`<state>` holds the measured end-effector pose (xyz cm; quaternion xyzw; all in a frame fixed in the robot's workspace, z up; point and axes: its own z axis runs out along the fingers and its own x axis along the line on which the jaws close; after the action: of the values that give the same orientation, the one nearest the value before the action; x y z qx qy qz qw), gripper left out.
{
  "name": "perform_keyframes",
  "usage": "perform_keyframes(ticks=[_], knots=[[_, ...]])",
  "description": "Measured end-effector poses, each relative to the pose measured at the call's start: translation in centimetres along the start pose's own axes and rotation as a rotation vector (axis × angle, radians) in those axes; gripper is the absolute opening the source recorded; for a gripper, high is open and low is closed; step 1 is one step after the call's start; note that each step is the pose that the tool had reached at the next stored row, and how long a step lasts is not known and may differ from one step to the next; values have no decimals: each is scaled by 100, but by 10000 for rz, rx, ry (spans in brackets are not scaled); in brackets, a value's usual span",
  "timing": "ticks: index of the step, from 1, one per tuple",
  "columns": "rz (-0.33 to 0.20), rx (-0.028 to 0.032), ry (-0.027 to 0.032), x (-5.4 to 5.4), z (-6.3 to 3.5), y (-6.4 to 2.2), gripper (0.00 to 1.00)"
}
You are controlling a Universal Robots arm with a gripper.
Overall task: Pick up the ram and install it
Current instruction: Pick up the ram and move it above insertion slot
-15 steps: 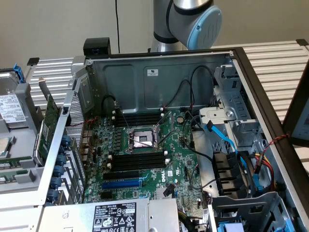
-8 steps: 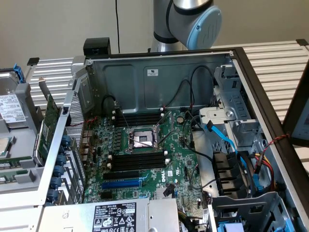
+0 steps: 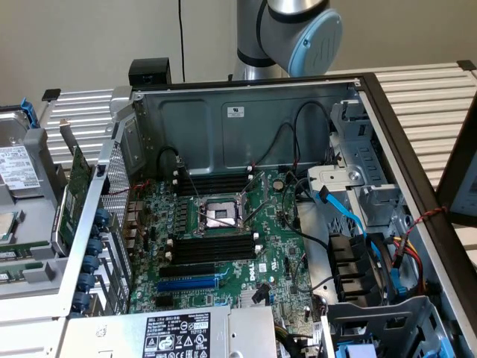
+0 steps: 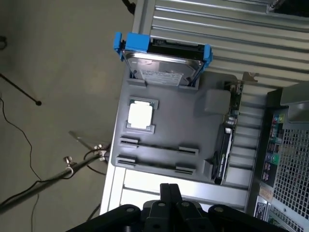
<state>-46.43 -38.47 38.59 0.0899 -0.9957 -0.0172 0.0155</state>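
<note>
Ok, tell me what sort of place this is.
Probably a robotics lab bench for computer assembly: an open desktop PC case with its motherboard exposed, and a grey parts tray holding a hard drive and a processor, on a slatted metal table.

The computer case (image 3: 201,127) is lying on the table (image 3: 425,89) with the robot arm (image 3: 287,33) standing behind it, and inside, the motherboard (image 3: 268,246) is carrying the processor socket (image 3: 218,215) at its middle, memory slots (image 3: 212,250) behind and in front of it. At the exterior view's left the tray (image 4: 193,125) is sitting beside the case, holding a hard drive (image 4: 164,65) at one end, a processor chip (image 4: 140,115) beside it and an expansion card (image 4: 227,140) standing on edge along the case side, while the gripper (image 4: 170,193) is hanging above the other end.
</note>
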Motion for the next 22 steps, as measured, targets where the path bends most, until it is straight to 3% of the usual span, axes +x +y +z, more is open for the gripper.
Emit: perform_keyframes(ticks=[22], knots=[[-3996,101,140,0,0,0,11]])
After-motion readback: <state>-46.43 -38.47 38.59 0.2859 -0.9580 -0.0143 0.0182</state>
